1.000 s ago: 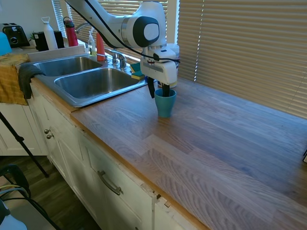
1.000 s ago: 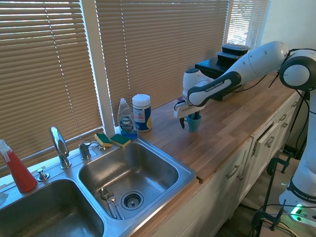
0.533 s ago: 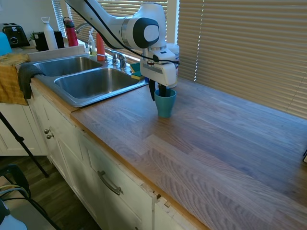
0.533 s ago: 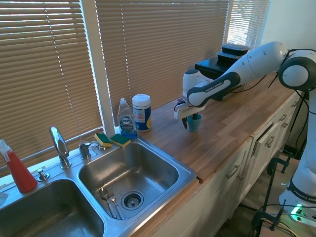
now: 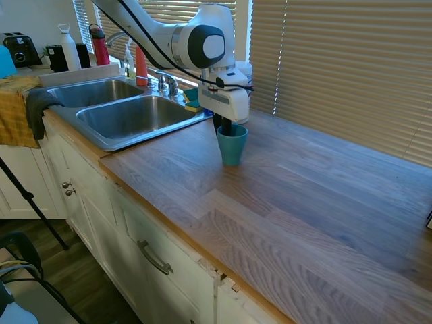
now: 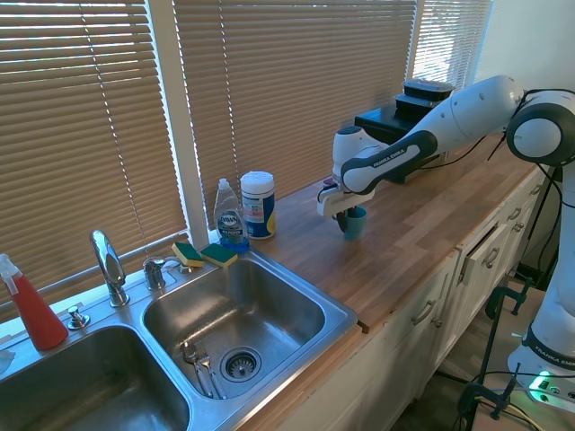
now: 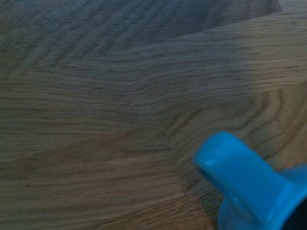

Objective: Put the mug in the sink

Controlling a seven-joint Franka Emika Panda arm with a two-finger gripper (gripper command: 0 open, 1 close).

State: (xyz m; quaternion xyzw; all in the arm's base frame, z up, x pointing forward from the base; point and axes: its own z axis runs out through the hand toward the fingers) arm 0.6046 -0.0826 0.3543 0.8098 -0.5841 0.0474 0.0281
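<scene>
The teal-blue mug [image 5: 233, 148] stands upright on the wooden counter, right of the sink [image 5: 101, 140]. My gripper [image 5: 225, 128] comes down on the mug's sink-side rim, one finger inside and one outside, closed on the wall. The second exterior view has the mug [image 6: 355, 224] under the gripper [image 6: 346, 214], a short way from the sink's [image 6: 346, 314] near basin. Close up in the wrist view, the mug's handle [image 7: 240, 177] shows over the wood grain.
A wipes canister [image 6: 258, 205], a dish soap bottle [image 6: 230, 215] and two sponges [image 6: 202, 254] stand behind the sink by the faucet [image 6: 108, 265]. Cutlery [image 6: 199, 364] lies in the near basin. A black appliance [image 6: 404, 108] sits at the counter's far end.
The outer finger has moved in against the mug's wall, so the gripper has gone from open around the rim to closed on it. The mug has not moved.
</scene>
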